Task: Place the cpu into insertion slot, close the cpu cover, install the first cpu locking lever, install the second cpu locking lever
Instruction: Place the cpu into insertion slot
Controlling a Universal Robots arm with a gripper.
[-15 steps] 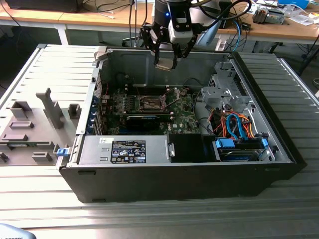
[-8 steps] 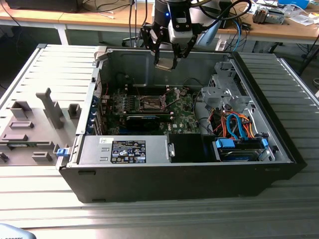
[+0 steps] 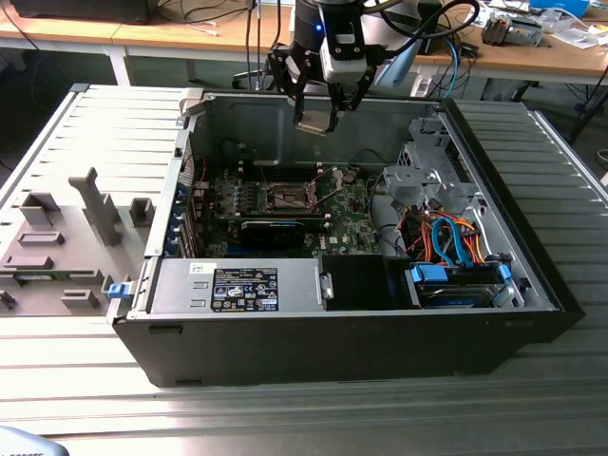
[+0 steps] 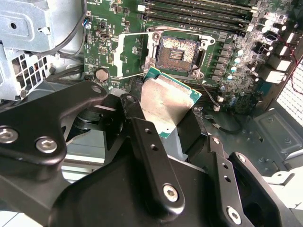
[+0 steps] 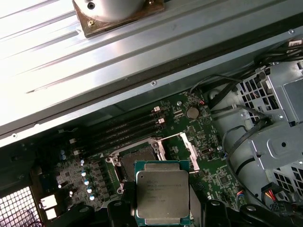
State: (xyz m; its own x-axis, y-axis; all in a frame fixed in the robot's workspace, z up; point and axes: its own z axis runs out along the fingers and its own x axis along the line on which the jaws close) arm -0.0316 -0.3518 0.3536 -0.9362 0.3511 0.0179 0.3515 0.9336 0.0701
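Hanging above the open computer case (image 3: 351, 353), the cpu (image 4: 170, 99) is pinched by its edges in the tool (image 3: 315, 118), whose black fingers (image 4: 150, 156) are closed snugly on the chip. Its silver-grey face points up at the wrist cameras. It's well clear of the board, hovering over the case's rear wall in the exterior view!

Below it, the insertion slot (image 4: 176, 53) sits bare, dark centre showing, nothing seated in it. Beside it the cpu cover (image 4: 127, 54) is swung open, its thin frame standing off to one side of the socket. So, by my reading, we're in the first step: chip in hand, not yet placed, with the cover to shut and both locking levers to install after that.

Now the tricky bits. The tool's fingers hide the chip's near edge in the second wrist view, and its underside can't be seen at all. The levers? I can't pick them out with any confidence among the socket's metalwork. The case rests on the ribbed grey desk (image 3: 85, 399), and a drive cage (image 3: 427, 180) blocks part of the motherboard (image 3: 347, 223).
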